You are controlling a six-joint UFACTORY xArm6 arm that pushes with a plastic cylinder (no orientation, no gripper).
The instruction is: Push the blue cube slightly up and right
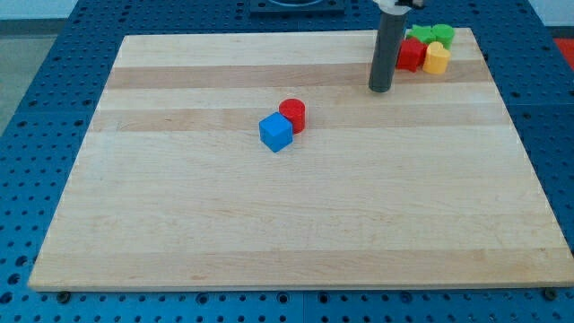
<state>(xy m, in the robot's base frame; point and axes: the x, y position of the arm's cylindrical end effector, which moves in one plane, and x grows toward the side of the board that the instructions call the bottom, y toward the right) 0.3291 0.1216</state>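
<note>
The blue cube [276, 132] sits near the middle of the wooden board [179, 206], a little toward the view's top. A red cylinder [292, 115] touches it at its upper right. My tip [380, 89] rests on the board well to the view's right and above the blue cube, apart from it. The rod rises straight up from the tip to the view's top edge.
A cluster of blocks lies at the board's top right corner, just right of the rod: a red block [411, 55], a yellow block [437, 59] and two green blocks [432, 35]. The board lies on a blue perforated table [36, 135].
</note>
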